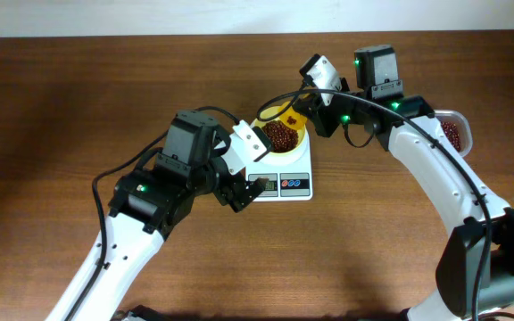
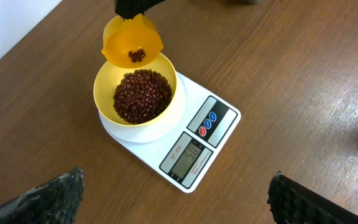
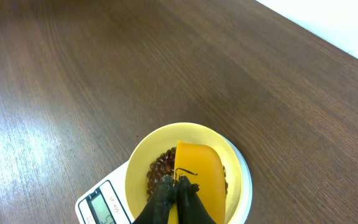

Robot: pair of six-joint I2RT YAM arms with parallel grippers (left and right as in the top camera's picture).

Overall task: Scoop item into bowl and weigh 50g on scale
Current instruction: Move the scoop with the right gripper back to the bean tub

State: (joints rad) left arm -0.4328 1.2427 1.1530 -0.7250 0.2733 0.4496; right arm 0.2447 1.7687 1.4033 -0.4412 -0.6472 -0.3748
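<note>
The pale-yellow bowl (image 2: 166,115) stands on the white scale (image 2: 219,112) and holds a heap of dark reddish-brown beans (image 2: 142,96). Over the bowl's far rim tilts an orange-yellow scoop (image 2: 132,40) with a few beans left in it. My right gripper (image 3: 178,193) is shut on the scoop's handle, the scoop (image 3: 201,174) hanging over the bowl (image 3: 145,149). My left gripper (image 2: 176,199) stands open over the edge of the scale near its display, holding nothing. The scale's display (image 2: 188,158) is lit. From overhead the bowl (image 1: 300,143) sits mid-table.
A clear tub (image 1: 453,134) with more beans sits at the right, partly hidden under the right arm. Brown tabletop spreads on all sides of the scale (image 1: 288,185). A pale wall or edge borders the table's far side.
</note>
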